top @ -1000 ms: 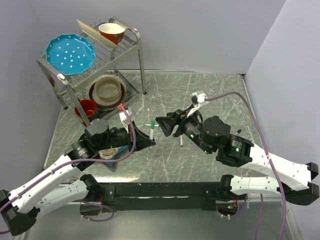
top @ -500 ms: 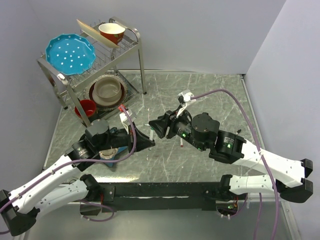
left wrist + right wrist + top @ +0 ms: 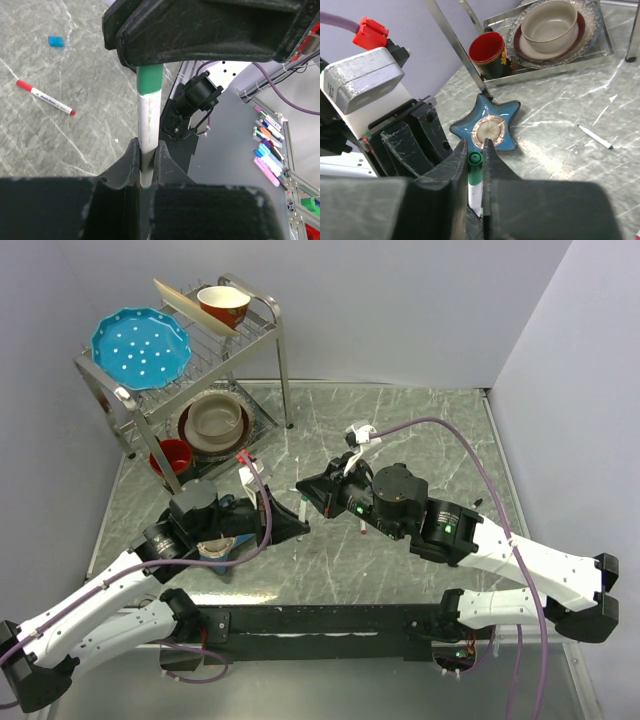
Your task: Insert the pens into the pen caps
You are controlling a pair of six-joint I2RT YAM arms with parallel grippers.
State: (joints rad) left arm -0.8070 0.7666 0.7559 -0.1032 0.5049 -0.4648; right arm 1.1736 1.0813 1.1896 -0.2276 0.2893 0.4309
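Observation:
A white-barrelled pen with a green pen cap on its far end stands between my two grippers. My left gripper is shut on the barrel's lower end. My right gripper is shut on the green pen cap, its black fingers filling the top of the left wrist view. In the top view the two grippers meet tip to tip at the table's middle. A red-capped pen and a loose blue pen cap lie on the table. Another white pen lies farther off.
A metal dish rack at the back left holds a blue plate and a red bowl. Below it sit a beige bowl on a plate and a red cup. A blue star-shaped dish lies under the left arm.
My right arm has moved left to the left gripper and its jaws have shut on the green cap end of the pen. The left gripper has kept its hold and place.

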